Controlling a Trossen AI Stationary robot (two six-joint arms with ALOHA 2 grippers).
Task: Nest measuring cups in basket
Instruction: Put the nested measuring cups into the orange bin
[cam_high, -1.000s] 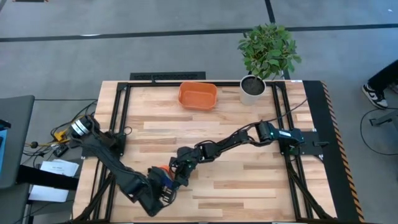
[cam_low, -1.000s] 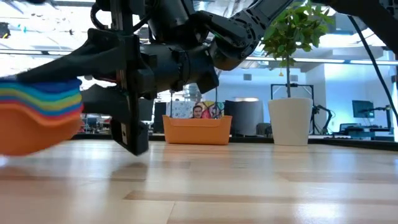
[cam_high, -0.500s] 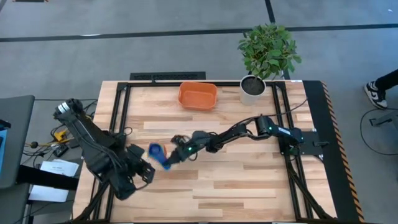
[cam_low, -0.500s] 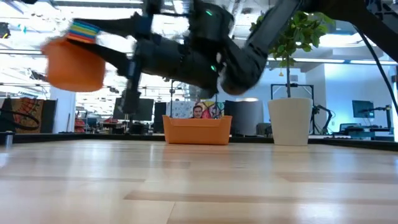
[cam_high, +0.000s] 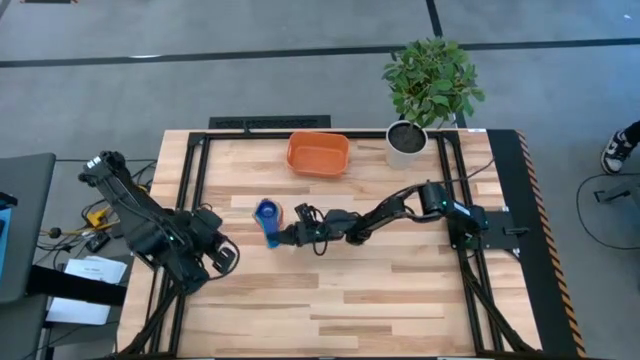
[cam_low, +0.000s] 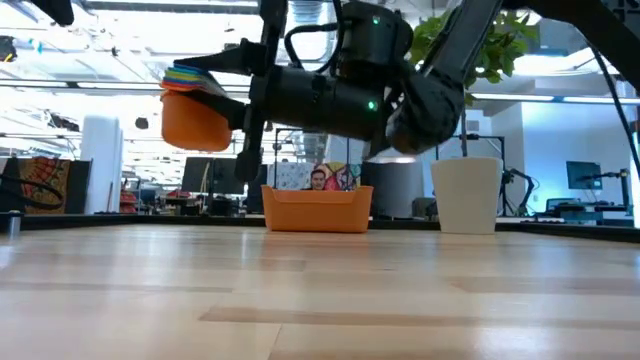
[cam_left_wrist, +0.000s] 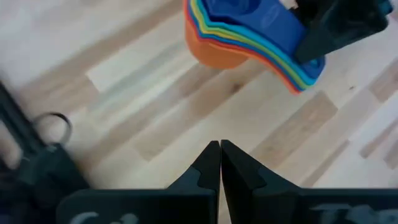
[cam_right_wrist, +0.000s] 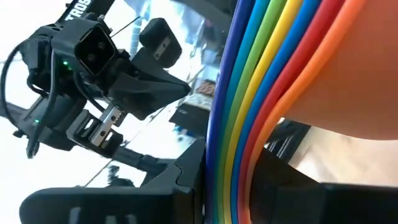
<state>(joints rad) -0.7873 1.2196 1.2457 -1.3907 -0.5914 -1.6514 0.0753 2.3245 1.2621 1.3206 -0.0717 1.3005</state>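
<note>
Step in hand: transport. The right gripper (cam_high: 283, 235) is carrying the nested measuring cups (cam_high: 267, 213) by the stacked handles, jaws part-closed and clamped on them, stack hanging clear above the table (cam_high: 400, 290), mid-table, short of the basket (cam_high: 318, 153).

The left gripper (cam_left_wrist: 220, 163) is idling w/ jaws fully closed, holding nothing.

Next move, est.: advancing over the basket, lowering, then releasing the stack inside.
</note>
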